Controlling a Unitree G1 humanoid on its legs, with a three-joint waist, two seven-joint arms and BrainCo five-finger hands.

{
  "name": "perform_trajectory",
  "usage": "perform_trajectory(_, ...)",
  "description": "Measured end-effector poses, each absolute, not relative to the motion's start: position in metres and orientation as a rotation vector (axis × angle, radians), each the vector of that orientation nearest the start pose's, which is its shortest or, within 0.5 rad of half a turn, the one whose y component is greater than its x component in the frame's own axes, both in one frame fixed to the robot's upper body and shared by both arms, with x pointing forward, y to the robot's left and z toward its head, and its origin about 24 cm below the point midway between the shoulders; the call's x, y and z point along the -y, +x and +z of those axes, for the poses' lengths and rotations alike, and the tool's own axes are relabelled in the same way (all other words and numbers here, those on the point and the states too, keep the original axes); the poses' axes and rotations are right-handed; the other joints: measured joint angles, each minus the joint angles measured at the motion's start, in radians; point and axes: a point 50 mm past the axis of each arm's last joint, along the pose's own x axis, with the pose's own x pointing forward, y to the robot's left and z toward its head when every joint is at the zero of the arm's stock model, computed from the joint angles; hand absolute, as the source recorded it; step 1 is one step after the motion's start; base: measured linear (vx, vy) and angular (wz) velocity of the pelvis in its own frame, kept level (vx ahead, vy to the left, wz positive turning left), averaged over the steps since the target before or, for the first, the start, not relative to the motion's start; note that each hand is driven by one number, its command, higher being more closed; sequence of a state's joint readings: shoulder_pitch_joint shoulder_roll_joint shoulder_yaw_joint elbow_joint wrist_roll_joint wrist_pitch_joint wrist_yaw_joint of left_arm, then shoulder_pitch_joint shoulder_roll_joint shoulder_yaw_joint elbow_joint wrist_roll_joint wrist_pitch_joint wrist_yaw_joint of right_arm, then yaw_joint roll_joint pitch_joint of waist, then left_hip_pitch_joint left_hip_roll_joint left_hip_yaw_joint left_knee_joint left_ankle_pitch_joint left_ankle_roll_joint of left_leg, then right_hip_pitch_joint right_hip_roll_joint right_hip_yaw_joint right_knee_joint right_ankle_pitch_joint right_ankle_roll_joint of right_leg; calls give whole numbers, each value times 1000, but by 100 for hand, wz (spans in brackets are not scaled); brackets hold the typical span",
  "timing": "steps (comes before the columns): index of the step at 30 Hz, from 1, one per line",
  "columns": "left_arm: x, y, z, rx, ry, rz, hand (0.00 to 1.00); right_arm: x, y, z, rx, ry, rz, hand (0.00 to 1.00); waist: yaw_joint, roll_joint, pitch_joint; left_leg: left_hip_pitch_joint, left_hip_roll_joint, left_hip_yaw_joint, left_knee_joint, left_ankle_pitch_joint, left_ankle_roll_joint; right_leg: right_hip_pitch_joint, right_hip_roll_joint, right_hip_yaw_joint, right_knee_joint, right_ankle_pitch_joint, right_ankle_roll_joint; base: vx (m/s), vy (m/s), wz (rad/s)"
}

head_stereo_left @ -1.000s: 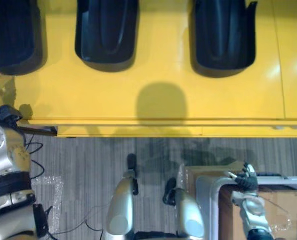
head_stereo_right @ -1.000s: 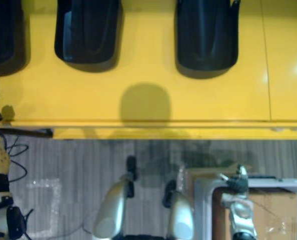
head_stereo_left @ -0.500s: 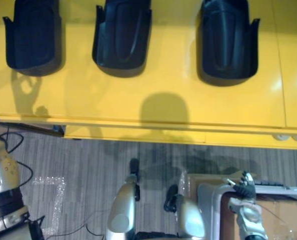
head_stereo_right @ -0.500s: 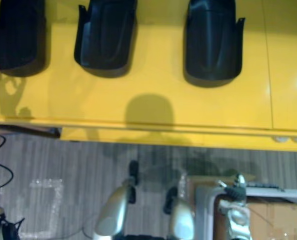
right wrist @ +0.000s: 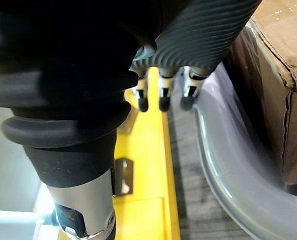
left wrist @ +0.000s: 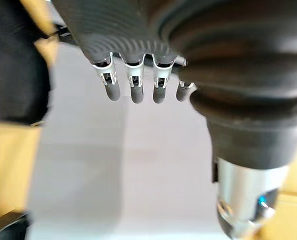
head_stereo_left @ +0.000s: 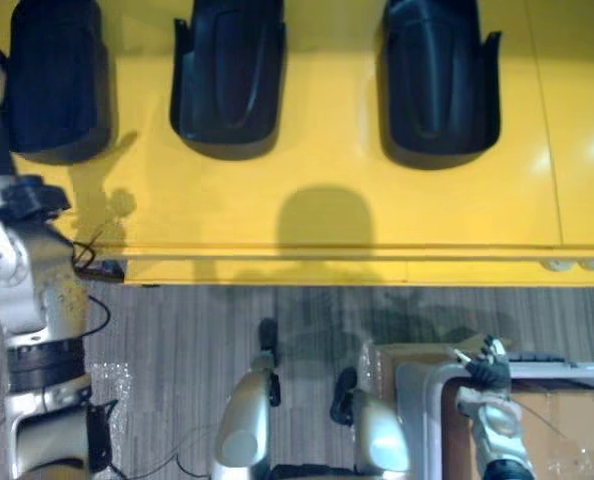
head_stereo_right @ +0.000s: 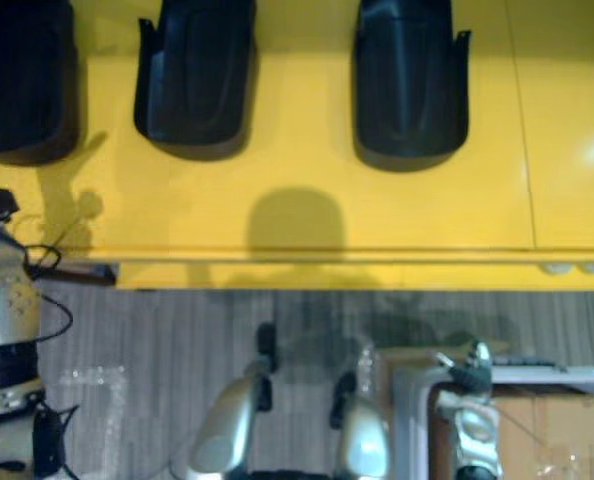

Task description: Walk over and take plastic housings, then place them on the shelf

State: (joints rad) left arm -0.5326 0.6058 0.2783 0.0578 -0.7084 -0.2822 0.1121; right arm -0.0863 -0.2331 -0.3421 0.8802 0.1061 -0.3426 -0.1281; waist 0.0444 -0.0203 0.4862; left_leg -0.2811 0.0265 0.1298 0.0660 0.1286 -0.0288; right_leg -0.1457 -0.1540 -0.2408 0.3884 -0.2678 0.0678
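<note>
- Three black plastic housings lying on yellow tabletop (head_stereo_left: 317, 150), in a row near its far side: left housing (head_stereo_left: 57, 85), middle housing (head_stereo_left: 227, 80), right housing (head_stereo_left: 439, 85). All long, glossy, rounded at near end, w/ a raised centre ridge.
- Neither hand is holding one.
- Left hand (left wrist: 132, 85) hanging over tabletop's left end, just beside left housing; fingers straight, gripping nothing.
- Right hand (head_stereo_left: 487, 362) staying low over grey bin (head_stereo_left: 427, 375) on striped floor (head_stereo_left: 177, 330); fingers relaxed, empty. Cardboard box (head_stereo_left: 567, 410) sitting in bin.
- Vs 0.5 s ago: left arm is now raised up to tabletop level; housings unmoved.
</note>
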Motion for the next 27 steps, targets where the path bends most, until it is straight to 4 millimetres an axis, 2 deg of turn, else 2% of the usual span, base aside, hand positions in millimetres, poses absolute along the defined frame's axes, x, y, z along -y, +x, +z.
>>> perform_trajectory(8,-274,306,263,831,-239,155,0,289,204,-67,-370,-51,-546,0,-3,-6,-3,-2,3,21,2,-2,4,-14,11,22,2,10,-4,-28,8,-9)
perform_trajectory(20,-257,320,251,709,-150,22,0,286,213,-63,-355,-50,-513,0,-3,-11,-5,-21,6,24,9,0,6,-42,11,31,26,10,-4,-3,1,-1)
perform_trajectory(27,-263,329,235,602,-187,44,0,284,214,-63,-358,-51,-507,0,-4,-12,-5,-21,7,28,9,4,10,-48,11,36,35,10,-4,-11,5,-2)
